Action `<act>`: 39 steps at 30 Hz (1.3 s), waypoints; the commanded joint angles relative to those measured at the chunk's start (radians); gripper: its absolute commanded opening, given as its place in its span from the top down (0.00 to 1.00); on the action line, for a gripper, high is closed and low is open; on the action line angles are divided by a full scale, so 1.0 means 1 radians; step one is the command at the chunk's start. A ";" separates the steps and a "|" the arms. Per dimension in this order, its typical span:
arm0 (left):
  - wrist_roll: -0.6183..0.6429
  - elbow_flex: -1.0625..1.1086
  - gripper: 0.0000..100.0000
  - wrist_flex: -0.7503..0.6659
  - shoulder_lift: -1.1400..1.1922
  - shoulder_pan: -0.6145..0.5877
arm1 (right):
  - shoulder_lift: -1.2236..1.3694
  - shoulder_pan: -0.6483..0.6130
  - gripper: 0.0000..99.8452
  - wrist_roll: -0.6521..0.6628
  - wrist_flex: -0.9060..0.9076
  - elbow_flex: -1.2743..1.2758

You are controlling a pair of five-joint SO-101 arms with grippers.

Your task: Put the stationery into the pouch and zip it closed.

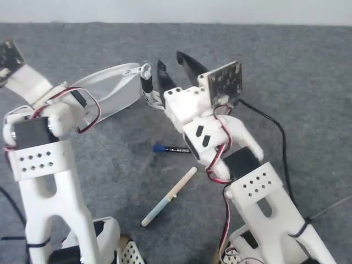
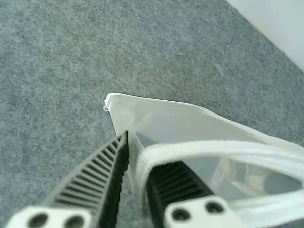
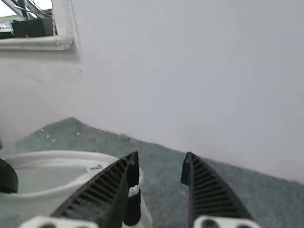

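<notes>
High view down from behind; wrist views close (low), perhaps sharing the pouch [image 2: 190, 123].

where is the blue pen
High view: the blue pen lies on the carpet, partly under the right arm, just beyond the pale pen.

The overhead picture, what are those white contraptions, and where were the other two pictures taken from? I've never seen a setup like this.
Those are two small robot arms on a grey table, seen by a fixed camera above. The other two pictures come from cameras on each arm's wrist, looking along its black fingers. The left gripper pinches the rim of a clear pouch. The right gripper is open by the pouch's mouth, with the black zip pull close beside it. A blue-capped pen and a pale pen lie loose on the table.
</notes>
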 commanded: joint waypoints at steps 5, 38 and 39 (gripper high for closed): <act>0.018 -0.013 0.99 -0.029 -0.009 -0.005 | -0.022 0.021 0.86 -0.012 0.127 -0.071; 0.018 0.018 0.99 -0.078 -0.009 -0.061 | 0.970 0.073 0.86 -0.020 0.601 -0.744; 0.018 0.018 0.99 -0.078 -0.009 -0.061 | 0.998 0.073 0.86 -0.020 0.611 -0.767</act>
